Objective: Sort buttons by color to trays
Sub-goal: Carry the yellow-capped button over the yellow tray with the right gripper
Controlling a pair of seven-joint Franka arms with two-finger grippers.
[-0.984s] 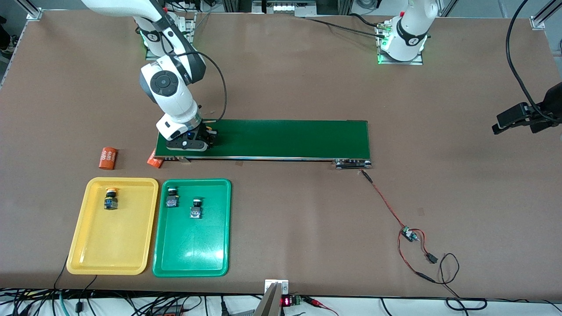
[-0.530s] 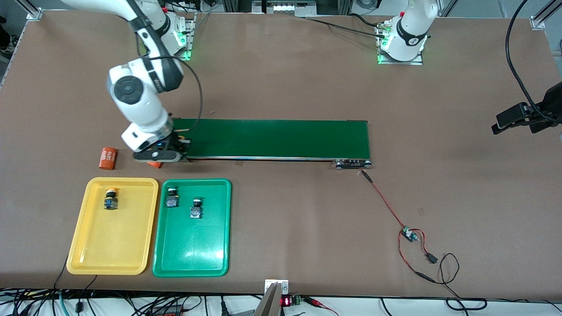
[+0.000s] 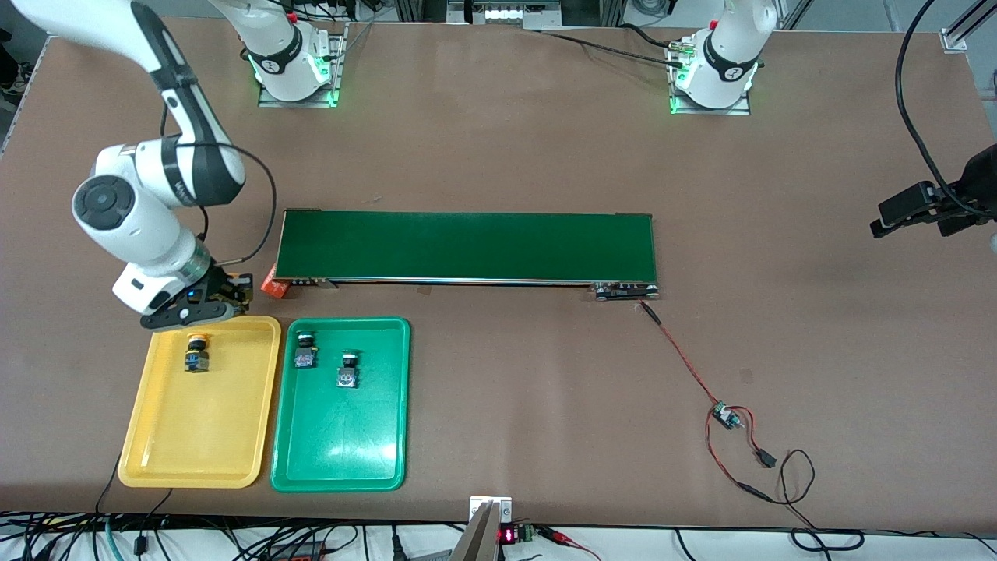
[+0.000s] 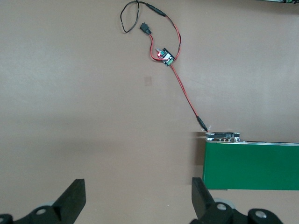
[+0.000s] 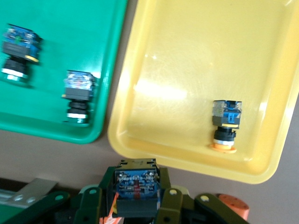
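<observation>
Three buttons are sorted — two in the green tray (image 3: 339,436), one in the yellow tray (image 3: 195,428). The right gripper (image 3: 204,305), over the yellow tray's edge, grips the last button (image 5: 136,187); the left gripper (image 4: 135,198) waits, fingers apart.

right tool (image 3: 204,305) clamped, left tool (image 4: 135,196) spread, waiting

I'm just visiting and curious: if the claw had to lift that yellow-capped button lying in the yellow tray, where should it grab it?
Probably by the squarish black-and-blue body of the yellow-capped button, coming straight down from above. It lies on its side in the yellow tray, so the body's flat sides face outward, giving the fingers firmer purchase than the round, sloping cap.
</observation>
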